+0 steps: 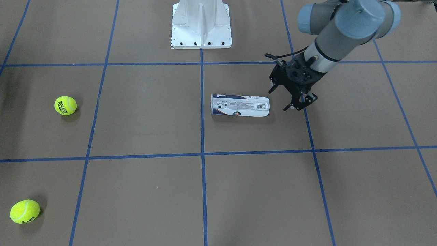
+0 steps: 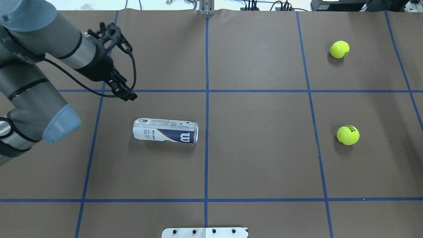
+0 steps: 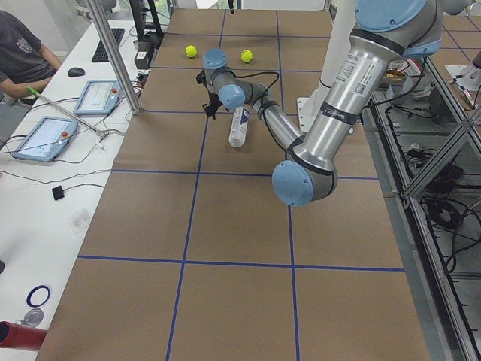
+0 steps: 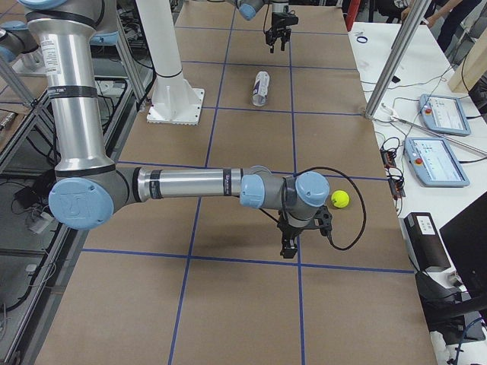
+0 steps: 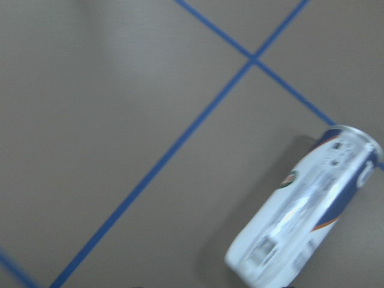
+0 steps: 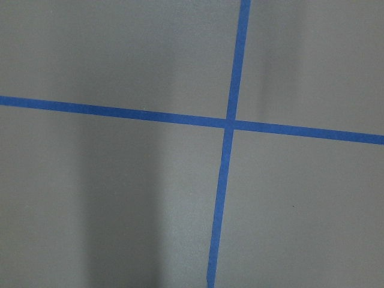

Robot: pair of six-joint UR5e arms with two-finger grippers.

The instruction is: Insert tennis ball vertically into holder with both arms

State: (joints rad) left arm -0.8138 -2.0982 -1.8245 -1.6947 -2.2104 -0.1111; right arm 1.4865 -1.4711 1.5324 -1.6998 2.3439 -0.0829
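Observation:
The holder [image 1: 240, 105] is a clear can with a navy and white label. It lies on its side near the table's middle [image 2: 165, 130] and shows at the lower right of the left wrist view [image 5: 306, 222]. My left gripper [image 1: 277, 101] hovers open and empty just beyond the can's closed end [image 2: 130, 91]. Two yellow tennis balls [image 2: 339, 49] [image 2: 348, 135] lie far off on the table's right side. My right gripper [image 4: 293, 243] shows only in the exterior right view, low beside one ball [image 4: 340, 198]; it is open.
The white metal pedestal base [image 1: 201, 30] stands at the robot's edge of the table. Blue tape lines [image 6: 228, 123] divide the brown table into squares. Operators' tablets [image 3: 98, 96] lie on the white bench along the far side.

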